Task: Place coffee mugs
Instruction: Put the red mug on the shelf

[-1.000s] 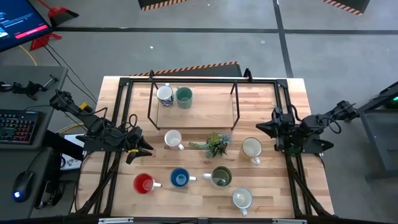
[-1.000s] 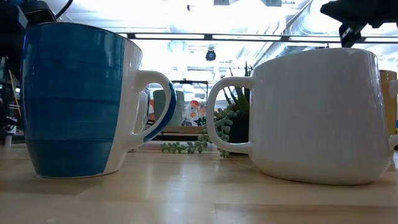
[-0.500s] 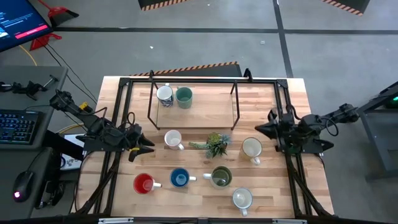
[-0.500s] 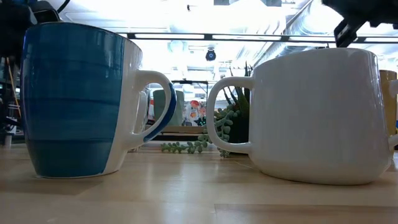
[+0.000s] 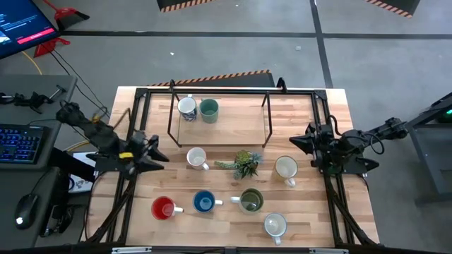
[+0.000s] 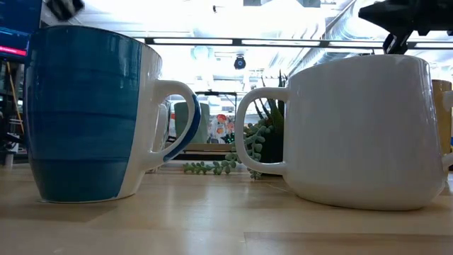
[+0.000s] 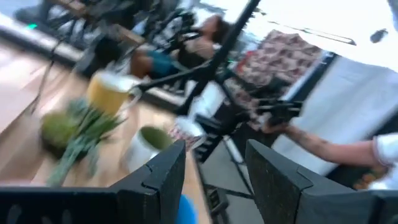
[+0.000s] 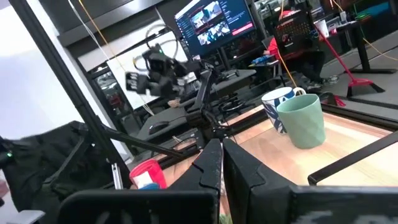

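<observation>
While the left gripper (image 5: 161, 156) hovers empty with fingers spread beside a white ceramic mug (image 5: 196, 158), the right gripper (image 5: 294, 144) stays pressed together. It hangs near a cream ceramic mug (image 5: 285, 168).

A raised shelf (image 5: 233, 130) is set at the far middle of the worktop (image 5: 134, 219), and two mugs (image 5: 187, 107) (image 5: 209, 109) are stood side by side on its left end, touching or nearly so. Nearer than the shelf, one mug (image 5: 195, 157) is placed left of a small plant (image 5: 245, 164), and another mug (image 5: 286, 168) is placed right of it. Closer still, three mugs (image 5: 163, 207) (image 5: 204, 202) (image 5: 251, 200) are lined up from left to right. A last mug (image 5: 275, 225) is found nearest the front edge, right of centre. The left hand (image 5: 159, 156) is held over the worktop's left side, the right hand (image 5: 298, 144) over its right side.
</observation>
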Motion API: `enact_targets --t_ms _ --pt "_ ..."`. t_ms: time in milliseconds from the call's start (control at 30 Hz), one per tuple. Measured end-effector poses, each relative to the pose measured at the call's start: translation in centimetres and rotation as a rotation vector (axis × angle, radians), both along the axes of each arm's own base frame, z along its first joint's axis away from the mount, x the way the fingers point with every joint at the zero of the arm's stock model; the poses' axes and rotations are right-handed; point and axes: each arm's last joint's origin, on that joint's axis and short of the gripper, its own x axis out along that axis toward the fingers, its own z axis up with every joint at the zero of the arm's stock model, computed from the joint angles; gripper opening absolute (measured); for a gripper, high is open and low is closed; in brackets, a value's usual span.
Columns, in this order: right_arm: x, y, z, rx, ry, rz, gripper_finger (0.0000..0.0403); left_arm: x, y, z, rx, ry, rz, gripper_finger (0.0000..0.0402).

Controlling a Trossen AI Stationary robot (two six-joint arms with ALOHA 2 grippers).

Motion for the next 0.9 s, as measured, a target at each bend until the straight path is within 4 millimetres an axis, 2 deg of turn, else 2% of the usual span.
enact_targets --t_ms 100,233,467,700,900 --pt "0.0 0.0 0.0 0.005 0.000 -0.013 0.0000 -0.1 -0.3 2.0 0.127 0.063 -0.060 0.0158" --pt "0.0 -0.1 -0.1 0.032 0.005 -0.044 0.0000 0.7 -1.3 3.4 0.294 0.267 -0.101 0.0158" --pt "0.0 -0.1 -0.2 0.023 0.020 -0.046 0.0000 2.7 -3.2 4.6 0.468 0.494 -0.175 0.0159" --pt "0.1 -0.1 -1.1 -0.012 0.105 -0.042 0.0000 4.7 -4.9 2.9 0.437 0.657 -0.198 0.0171" --pt "0.0 -0.1 -2.1 0.003 0.198 -0.037 0.0000 6.5 -7.0 0.5 0.470 0.803 -0.261 0.0172"
